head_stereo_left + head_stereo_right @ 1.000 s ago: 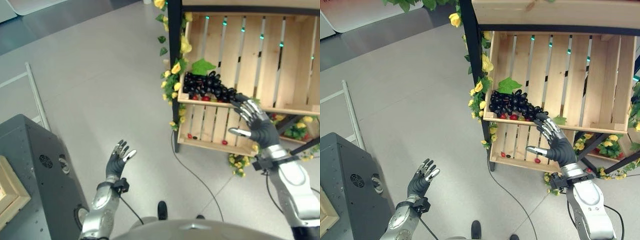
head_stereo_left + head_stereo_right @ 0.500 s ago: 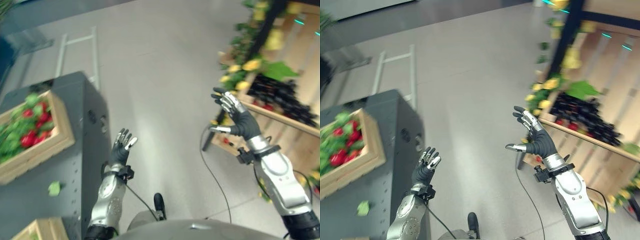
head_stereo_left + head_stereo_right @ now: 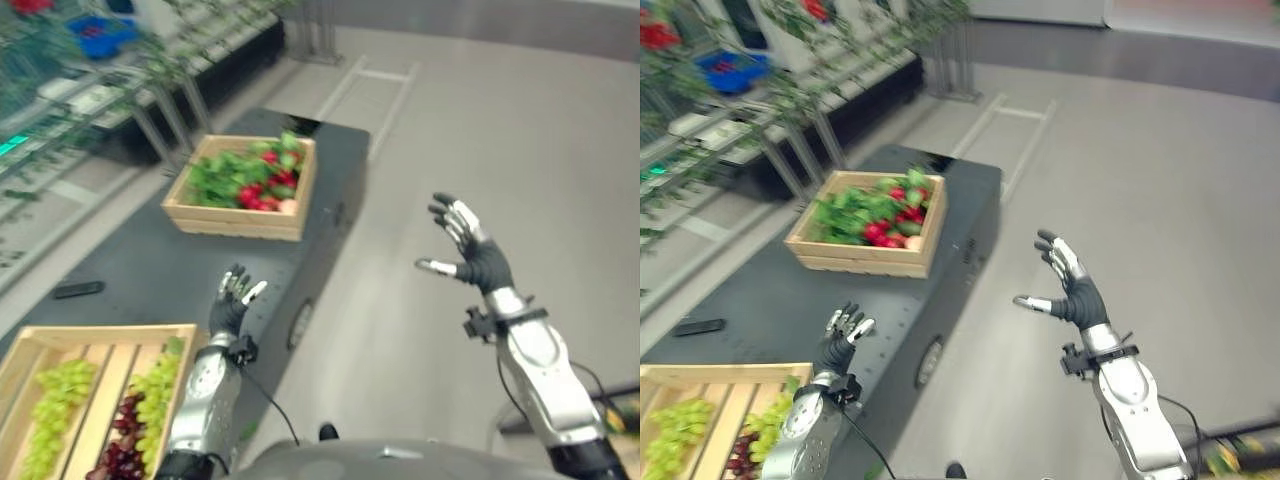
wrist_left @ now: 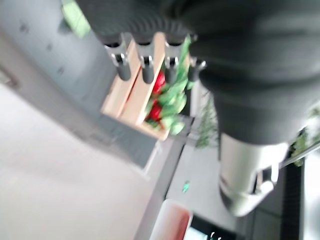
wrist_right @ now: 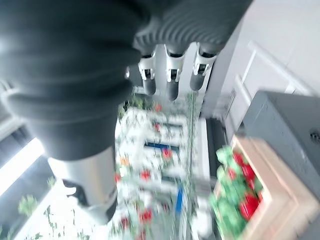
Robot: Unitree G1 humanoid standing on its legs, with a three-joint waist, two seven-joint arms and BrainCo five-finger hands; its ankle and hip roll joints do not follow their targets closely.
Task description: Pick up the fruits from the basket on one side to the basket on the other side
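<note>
Looks like a mock greengrocer's, a fruit shop set up as a demo space. Smooth grey floor (image 3: 520,130) all round. A long dark counter (image 3: 150,280) down the middle, a wooden crate (image 3: 240,213) of red fruit and green leaves on top, and a second slatted crate (image 3: 70,372) nearby with green grapes (image 3: 45,415) and dark grapes (image 3: 120,462). Along the far side, display shelves (image 3: 770,110) draped in leafy vines, a blue basket (image 3: 730,68) among them.

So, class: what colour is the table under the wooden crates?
Dark grey table, clearest in the right eye view.
</note>
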